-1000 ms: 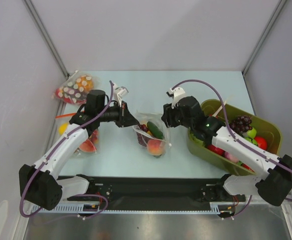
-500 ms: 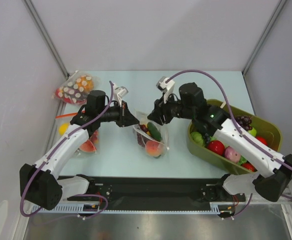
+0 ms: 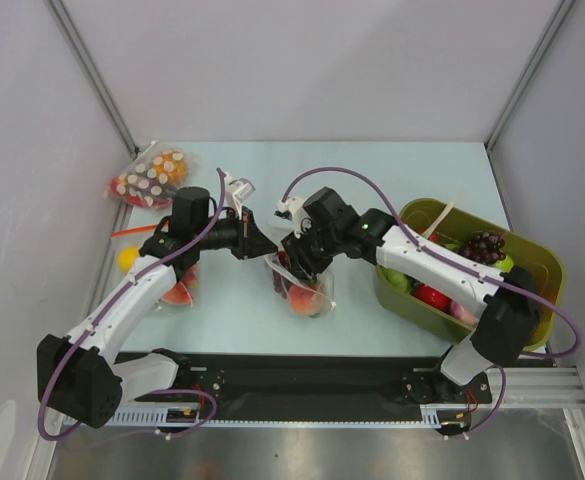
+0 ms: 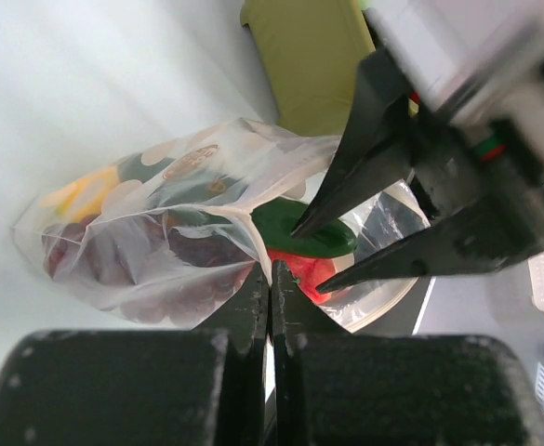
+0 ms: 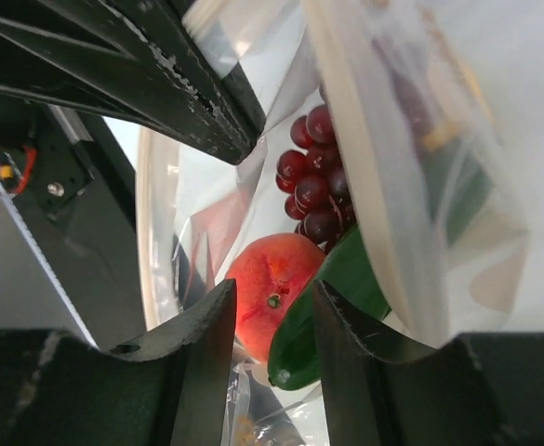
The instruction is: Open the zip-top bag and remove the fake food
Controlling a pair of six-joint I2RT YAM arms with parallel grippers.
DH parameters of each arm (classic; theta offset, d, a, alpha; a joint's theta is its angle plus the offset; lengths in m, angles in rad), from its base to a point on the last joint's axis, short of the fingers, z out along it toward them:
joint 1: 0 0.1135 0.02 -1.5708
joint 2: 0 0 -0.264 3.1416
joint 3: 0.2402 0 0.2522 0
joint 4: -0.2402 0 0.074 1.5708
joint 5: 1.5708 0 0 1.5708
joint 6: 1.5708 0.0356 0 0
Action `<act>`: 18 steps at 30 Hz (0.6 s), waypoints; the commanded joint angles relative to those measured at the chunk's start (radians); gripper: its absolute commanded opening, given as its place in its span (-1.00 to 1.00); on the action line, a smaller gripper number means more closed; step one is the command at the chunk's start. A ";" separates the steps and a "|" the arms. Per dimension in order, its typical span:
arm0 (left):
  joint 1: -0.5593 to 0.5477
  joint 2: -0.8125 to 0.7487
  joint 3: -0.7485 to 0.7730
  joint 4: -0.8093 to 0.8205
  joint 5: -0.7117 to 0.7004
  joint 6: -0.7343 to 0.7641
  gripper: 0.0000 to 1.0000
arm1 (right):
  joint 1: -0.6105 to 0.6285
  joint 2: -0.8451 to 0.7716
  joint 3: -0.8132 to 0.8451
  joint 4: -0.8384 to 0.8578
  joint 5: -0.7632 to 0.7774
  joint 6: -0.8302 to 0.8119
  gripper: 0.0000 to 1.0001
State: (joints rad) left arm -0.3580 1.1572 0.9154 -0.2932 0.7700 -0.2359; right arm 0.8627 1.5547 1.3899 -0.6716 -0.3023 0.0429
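**Top view.** The bag (image 3: 304, 285) lies on the desk (image 3: 402, 170), about midway across and nearer the front edge than the back. The left arm (image 3: 137, 290) comes in from the bag's left and the right arm (image 3: 422, 255) from its right. Both sets of jaws meet at the bag's far end with hardly any gap between them. The bin (image 3: 547, 270) of fruit stands right of the bag and apart from it, and the right arm passes over its left rim. A dotted bag (image 3: 152, 178) sits far left of the bag by the desk's back corner. A clear bag (image 3: 177, 290) lies left of the bag, partly under the left arm. Bare desk runs from the bag to the back edge, and a narrower strip lies in front of it.

**Left wrist.** The left jaws are pressed together, pinching the bag's film lip at their tip. Just right of them the right jaws stand part-spread at the open mouth. Their upper tip is on the green piece (image 4: 309, 232), and their lower tip is by the mouth's rim. The yellow fruit (image 4: 86, 190) lies deeper in, behind the white dots.

**Right wrist.** Between the part-spread right jaws show the peach (image 5: 273, 293) and the green piece, with the grapes (image 5: 311, 181) beyond. Nothing is clamped, and I cannot tell whether the fingers touch the fruit. The left jaws' black tip sits upper left on the lip. The bag's other wall runs down the right, so the opening is tight.
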 commanded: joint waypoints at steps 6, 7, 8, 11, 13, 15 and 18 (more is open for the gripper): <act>-0.007 -0.033 -0.001 0.048 0.012 -0.002 -0.99 | 0.076 0.073 0.100 -0.115 0.287 -0.012 -0.04; -0.007 -0.033 -0.001 0.048 0.014 0.000 -0.99 | 0.081 0.073 0.104 -0.124 0.302 -0.015 -0.01; -0.007 -0.033 -0.001 0.048 0.014 0.000 -0.99 | 0.088 0.074 0.109 -0.131 0.355 -0.015 0.00; -0.006 -0.031 -0.003 0.049 0.018 -0.002 -0.99 | 0.093 0.084 0.109 -0.152 0.419 -0.020 0.08; -0.006 -0.034 -0.004 0.049 0.020 -0.002 -0.99 | 0.098 0.076 0.101 -0.142 0.451 -0.020 0.13; -0.007 -0.036 -0.004 0.049 0.018 0.000 -0.99 | 0.099 0.051 0.084 -0.115 0.453 -0.032 0.15; -0.007 -0.039 -0.004 0.048 0.020 0.001 -1.00 | 0.085 0.054 0.081 -0.098 0.451 -0.038 0.19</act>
State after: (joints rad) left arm -0.3580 1.1568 0.9115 -0.2932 0.7704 -0.2359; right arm 0.9577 1.6268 1.4555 -0.7811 0.0910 0.0257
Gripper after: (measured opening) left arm 0.009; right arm 0.590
